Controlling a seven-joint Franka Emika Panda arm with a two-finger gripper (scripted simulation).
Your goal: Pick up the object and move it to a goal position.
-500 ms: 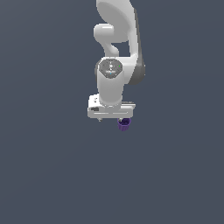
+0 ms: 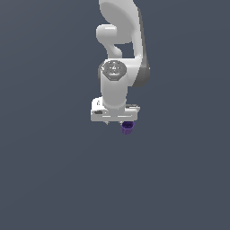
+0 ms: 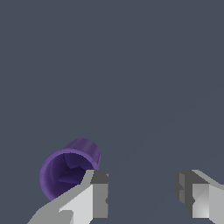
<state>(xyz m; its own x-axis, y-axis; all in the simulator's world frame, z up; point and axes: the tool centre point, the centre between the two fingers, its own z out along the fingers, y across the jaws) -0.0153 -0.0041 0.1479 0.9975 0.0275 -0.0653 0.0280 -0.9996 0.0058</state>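
In the exterior view, the white Panda arm (image 2: 120,67) reaches down, and the purple cup (image 2: 127,128) shows just under the hand, toward the exterior view's right.

In the wrist view, the claw (image 3: 142,192) stands apart, nothing between its fingers (image 3: 97,194). The cup is upright, open mouth toward the camera, outside one finger and partly hidden behind it; contact cannot be told.

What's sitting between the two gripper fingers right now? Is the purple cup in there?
Nothing: the wrist view shows only bare grey surface between the fingers. The purple cup lies outside the gap, beside one finger.
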